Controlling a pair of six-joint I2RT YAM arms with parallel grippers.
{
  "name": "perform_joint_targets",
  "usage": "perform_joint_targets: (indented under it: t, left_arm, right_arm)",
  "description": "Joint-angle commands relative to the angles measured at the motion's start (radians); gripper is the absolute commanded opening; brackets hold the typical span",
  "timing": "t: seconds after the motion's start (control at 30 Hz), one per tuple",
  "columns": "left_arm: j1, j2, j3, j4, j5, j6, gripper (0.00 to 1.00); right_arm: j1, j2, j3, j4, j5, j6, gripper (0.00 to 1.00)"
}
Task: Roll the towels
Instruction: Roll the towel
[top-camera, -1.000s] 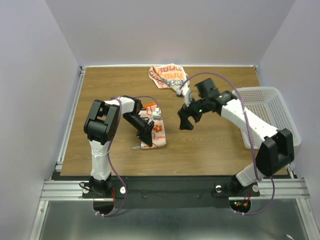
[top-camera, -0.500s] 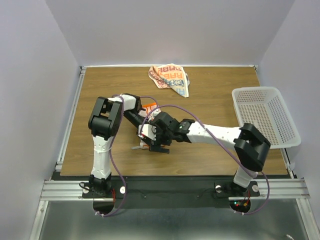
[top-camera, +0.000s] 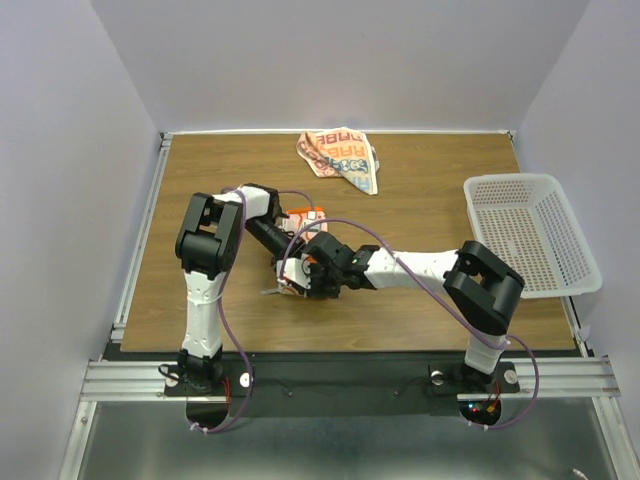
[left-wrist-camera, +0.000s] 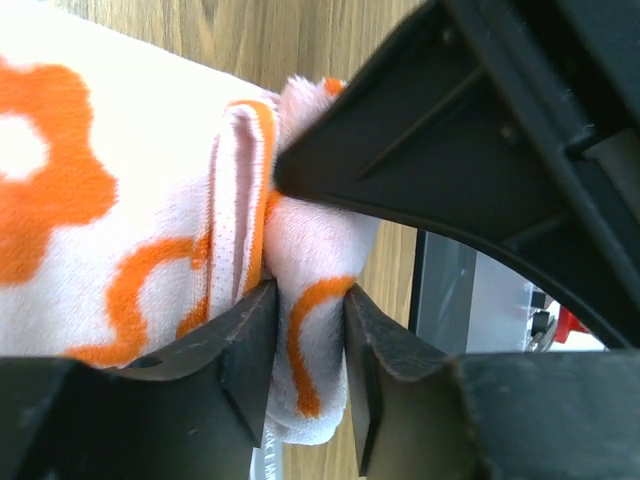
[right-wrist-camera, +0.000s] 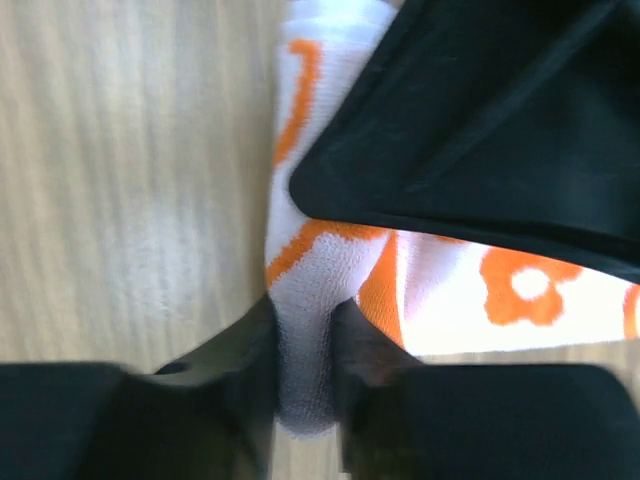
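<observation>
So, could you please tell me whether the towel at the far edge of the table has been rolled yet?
Not rolled: the far towel lies in a loose, crumpled heap with its lettering showing.

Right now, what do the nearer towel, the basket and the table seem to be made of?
The nearer towel: probably soft terry-like cotton; fuzzy matte nap, printed orange.
The basket: apparently white plastic; regular perforated walls.
The table: wood or wood-look laminate; brown grain lines, smooth.
</observation>
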Motion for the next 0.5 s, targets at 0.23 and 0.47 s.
perform_joint_targets:
  t: [0.23,0.47]
  left_arm:
    - [0.124,-0.266,0.043,0.077,-0.115,0.040,0.53]
    - [0.292,-0.550,-0.052,0.210,-0.069,0.030,0.69]
  right_arm:
    - [-0.112,0.068,0.075,-0.151,-0.409,0.143,0.04]
    - [-0.203,0.169,0.180,-0.248,-0.615,0.225,0.04]
